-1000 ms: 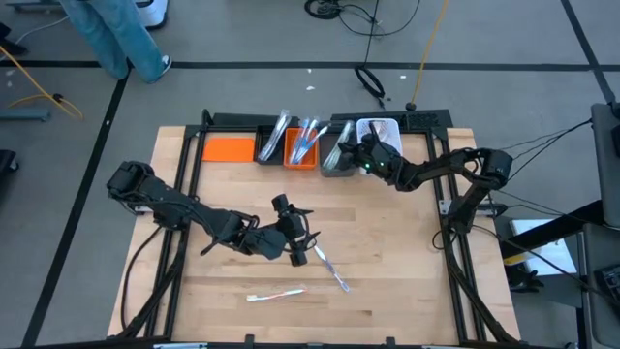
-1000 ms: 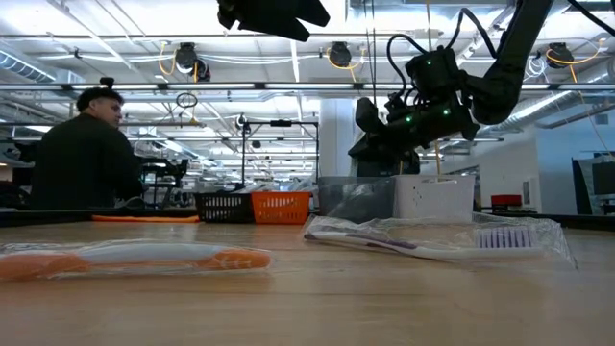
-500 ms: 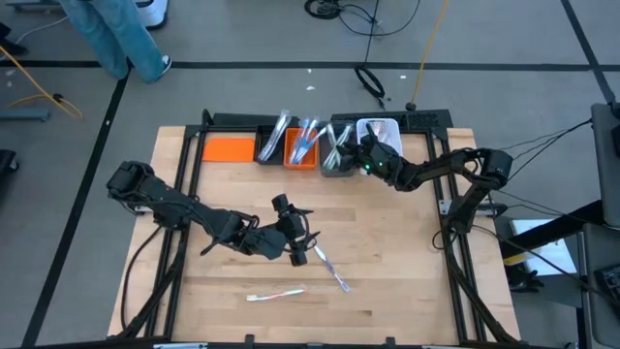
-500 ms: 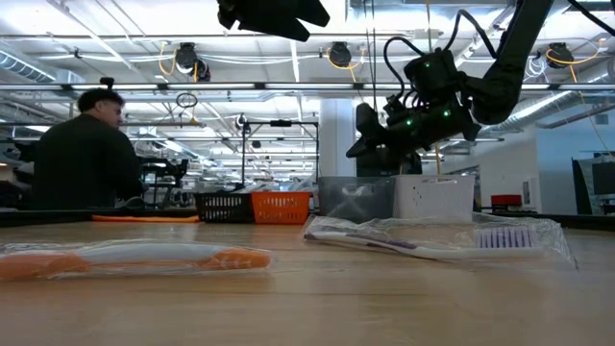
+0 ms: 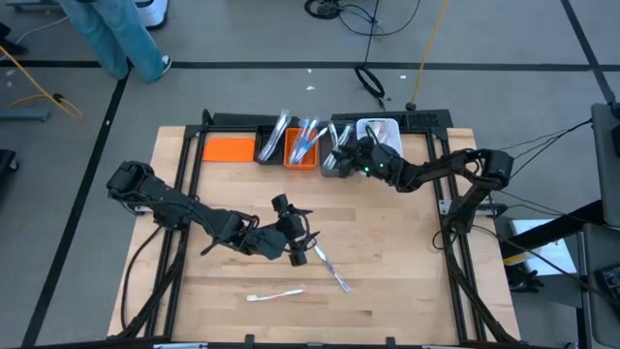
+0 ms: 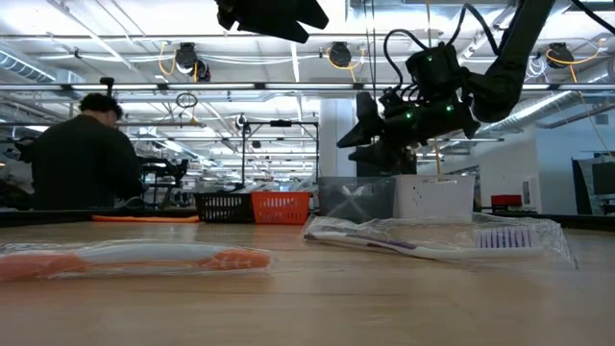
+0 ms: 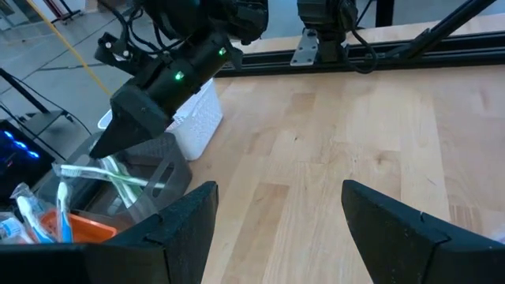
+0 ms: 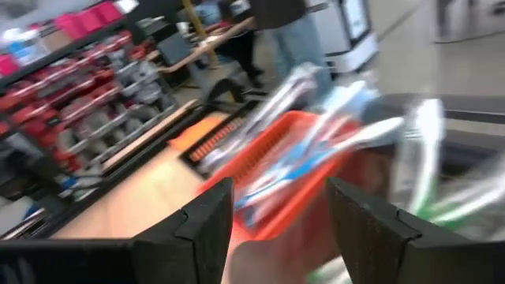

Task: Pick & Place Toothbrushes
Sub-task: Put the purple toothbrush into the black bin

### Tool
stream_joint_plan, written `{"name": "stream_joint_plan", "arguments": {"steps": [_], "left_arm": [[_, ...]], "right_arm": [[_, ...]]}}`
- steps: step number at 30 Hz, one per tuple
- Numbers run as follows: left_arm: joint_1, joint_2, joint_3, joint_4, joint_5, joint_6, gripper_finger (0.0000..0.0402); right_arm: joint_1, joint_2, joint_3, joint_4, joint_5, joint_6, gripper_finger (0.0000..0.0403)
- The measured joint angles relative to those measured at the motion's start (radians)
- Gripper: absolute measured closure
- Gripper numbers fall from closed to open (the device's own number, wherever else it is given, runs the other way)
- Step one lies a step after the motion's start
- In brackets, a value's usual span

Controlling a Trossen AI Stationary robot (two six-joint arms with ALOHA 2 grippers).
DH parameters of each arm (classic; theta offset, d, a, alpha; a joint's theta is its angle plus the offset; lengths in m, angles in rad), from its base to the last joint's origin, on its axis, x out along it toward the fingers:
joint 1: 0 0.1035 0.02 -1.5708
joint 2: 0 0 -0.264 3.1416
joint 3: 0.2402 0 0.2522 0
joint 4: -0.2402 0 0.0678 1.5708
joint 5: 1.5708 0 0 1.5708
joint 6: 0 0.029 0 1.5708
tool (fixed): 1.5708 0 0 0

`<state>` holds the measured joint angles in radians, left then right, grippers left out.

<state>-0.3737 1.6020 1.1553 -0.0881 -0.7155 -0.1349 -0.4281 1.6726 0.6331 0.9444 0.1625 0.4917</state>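
Facing green toothbrushes (image 7: 118, 177) in grey bin (image 7: 162, 170), both wrists

Overhead looking down, table-level across, wrists close, perhaps sharing bins (image 5: 320, 145)

No legible text or labels.
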Motion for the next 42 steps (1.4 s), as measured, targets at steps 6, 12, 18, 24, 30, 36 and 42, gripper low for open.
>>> {"name": "stream_joint_plan", "arguments": {"steps": [6, 12, 18, 24, 30, 36, 42], "left_arm": [[0.000, 0.000, 0.000, -0.028, 0.000, 0.000, 0.0128], [0.000, 0.000, 0.000, -0.051, 0.000, 0.000, 0.0128], [0.001, 0.000, 0.000, -0.048, -0.001, 0.000, 0.0128], [0.005, 0.000, 0.000, -0.048, -0.001, 0.000, 0.0128], [0.005, 0.000, 0.000, -0.049, -0.001, 0.000, 0.0128], [0.005, 0.000, 0.000, -0.045, -0.001, 0.000, 0.0128], [0.005, 0.000, 0.000, -0.037, -0.001, 0.000, 0.0128]], "right_arm": [[0.025, 0.000, 0.000, 0.038, -0.094, -0.014, 0.0215], [0.080, 0.000, 0.000, 0.035, -0.238, -0.014, 0.0214], [0.205, 0.000, 0.000, 0.015, -0.330, -0.007, 0.0224], [0.375, 0.000, 0.000, -0.054, -0.320, -0.016, 0.0236], [0.539, 0.000, 0.000, -0.192, -0.213, 0.022, 0.0239], [0.679, 0.002, 0.000, -0.268, -0.049, 0.096, 0.0239], [0.774, 0.002, 0.000, -0.284, 0.080, 0.121, 0.0239]]}}
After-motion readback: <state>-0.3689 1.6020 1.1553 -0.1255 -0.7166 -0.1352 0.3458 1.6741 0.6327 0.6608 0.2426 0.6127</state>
